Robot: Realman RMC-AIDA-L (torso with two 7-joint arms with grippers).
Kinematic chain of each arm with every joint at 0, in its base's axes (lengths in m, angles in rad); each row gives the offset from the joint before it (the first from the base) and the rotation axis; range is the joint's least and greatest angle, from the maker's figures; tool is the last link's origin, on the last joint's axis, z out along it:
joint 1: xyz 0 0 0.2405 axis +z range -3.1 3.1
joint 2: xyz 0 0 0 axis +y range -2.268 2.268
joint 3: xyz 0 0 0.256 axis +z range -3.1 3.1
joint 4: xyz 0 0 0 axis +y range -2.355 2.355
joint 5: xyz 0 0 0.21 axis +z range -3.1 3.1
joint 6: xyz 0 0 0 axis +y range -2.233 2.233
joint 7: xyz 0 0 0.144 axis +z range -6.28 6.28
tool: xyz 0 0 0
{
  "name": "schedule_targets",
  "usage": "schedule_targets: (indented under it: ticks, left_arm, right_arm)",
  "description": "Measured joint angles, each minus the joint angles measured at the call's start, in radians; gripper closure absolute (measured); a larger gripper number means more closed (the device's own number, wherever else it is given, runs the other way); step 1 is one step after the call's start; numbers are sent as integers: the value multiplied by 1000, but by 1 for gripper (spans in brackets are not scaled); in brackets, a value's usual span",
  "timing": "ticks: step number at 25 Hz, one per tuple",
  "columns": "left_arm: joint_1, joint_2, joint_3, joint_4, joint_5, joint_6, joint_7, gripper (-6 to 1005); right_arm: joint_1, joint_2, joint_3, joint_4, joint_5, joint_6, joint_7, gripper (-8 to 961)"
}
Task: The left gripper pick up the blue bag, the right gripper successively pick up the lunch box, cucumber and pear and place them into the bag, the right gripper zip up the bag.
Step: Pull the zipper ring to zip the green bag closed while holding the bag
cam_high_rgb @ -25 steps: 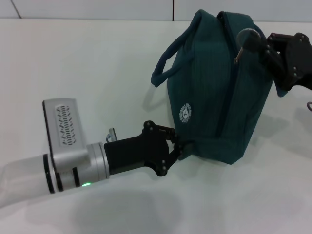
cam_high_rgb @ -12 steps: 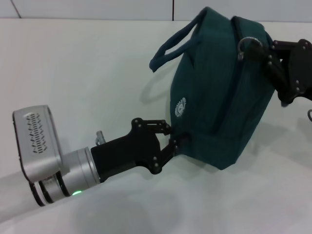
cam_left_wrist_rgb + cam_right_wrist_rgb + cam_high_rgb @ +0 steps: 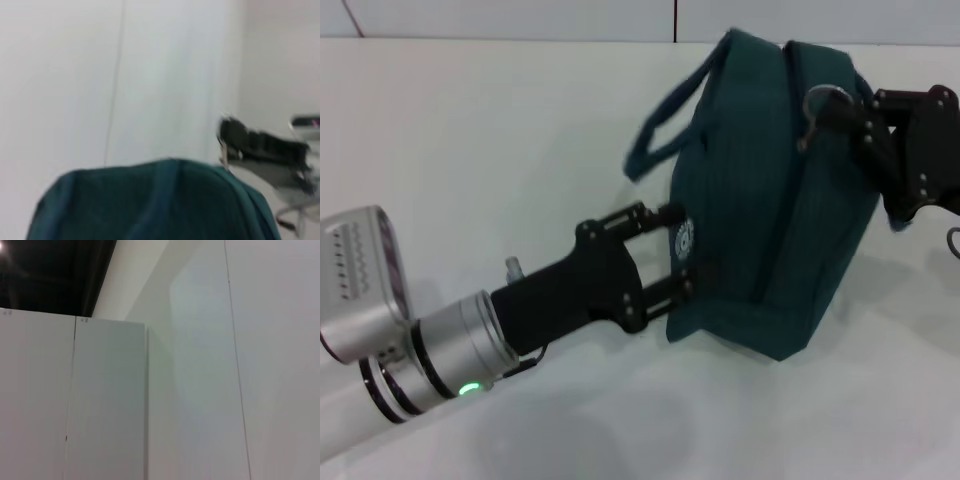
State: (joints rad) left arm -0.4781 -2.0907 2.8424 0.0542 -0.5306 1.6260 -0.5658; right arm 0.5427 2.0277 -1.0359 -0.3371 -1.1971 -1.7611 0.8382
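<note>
Zipping is in hand: the right hand is clamped on the ring pull atop the blue bag, near the bench's far right edge. The left hand, fingers apart, braces the bag's side. Next, judge whether the zipper is fully shut.

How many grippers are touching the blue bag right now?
2. The left gripper has its fingers spread against the blue bag at its logo side; the right gripper is at the zipper ring up top.
</note>
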Motion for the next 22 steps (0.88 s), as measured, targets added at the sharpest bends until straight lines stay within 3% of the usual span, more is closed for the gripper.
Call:
schedule_targets:
  ticks: [6,11,17,22]
  left_arm:
    - [-6,-3,0,30,-49,-6,-20,363]
    - [0,-3,0,53,-88,-4,-28,286]
    - [1,-3,0,66,-111,2,-28,301]
    - [-12,-3,0,67,-107,1,-21,404]
  right_arm:
    - [-4,0,-52,1,41,-2,-14,944]
    - [-19,0,-125,1,112,-5,-54,944]
    - [-29,0,-132,1,124,-9,-69,944]
    - [-31,0,-133,1,125,-12,-70,944]
